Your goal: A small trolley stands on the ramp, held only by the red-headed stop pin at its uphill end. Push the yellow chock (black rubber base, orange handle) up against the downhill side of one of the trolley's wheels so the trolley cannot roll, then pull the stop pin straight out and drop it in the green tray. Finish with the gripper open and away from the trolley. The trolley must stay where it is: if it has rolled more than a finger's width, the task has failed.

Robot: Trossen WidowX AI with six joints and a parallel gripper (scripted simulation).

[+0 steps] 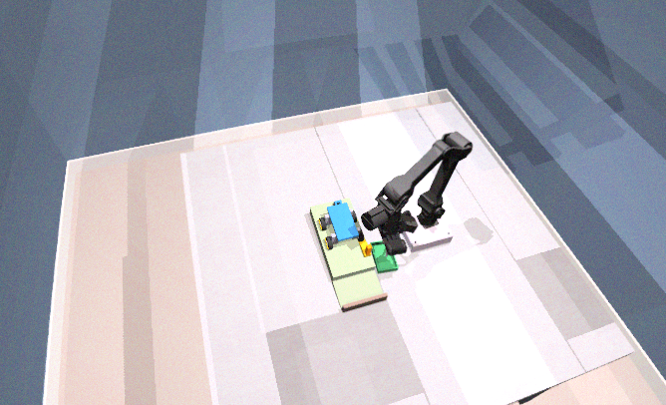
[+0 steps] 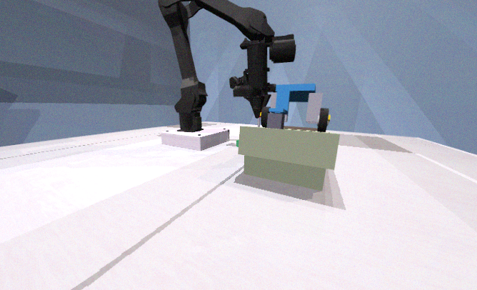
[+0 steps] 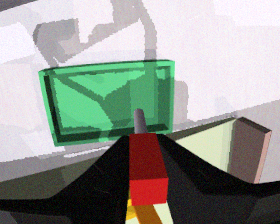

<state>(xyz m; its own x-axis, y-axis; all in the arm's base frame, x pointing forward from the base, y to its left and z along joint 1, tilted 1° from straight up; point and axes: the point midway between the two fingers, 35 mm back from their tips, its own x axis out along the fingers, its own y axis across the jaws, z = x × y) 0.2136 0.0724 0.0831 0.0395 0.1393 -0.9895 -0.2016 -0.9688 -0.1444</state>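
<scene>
My gripper (image 2: 258,116) (image 3: 142,142) is shut on the stop pin's red head (image 3: 149,191). The pin's grey shaft (image 2: 258,122) (image 3: 139,122) points down, clear of the ramp; in the wrist view its tip overlaps the near part of the green tray (image 1: 388,269) (image 2: 237,143) (image 3: 107,65). The tray looks empty. The blue trolley (image 1: 343,220) (image 2: 295,87) stands on the pale green ramp (image 1: 353,263) (image 2: 289,143) (image 3: 206,148). The chock's orange handle (image 1: 367,248) shows just downhill of the trolley's tray-side lower wheel; its contact with the wheel is too small to tell.
A brown end bar (image 1: 365,302) (image 3: 248,147) crosses the ramp's low end. The arm's white base plate (image 1: 430,238) (image 2: 193,138) lies beyond the tray. The tray sits close along the ramp's side, near the chock.
</scene>
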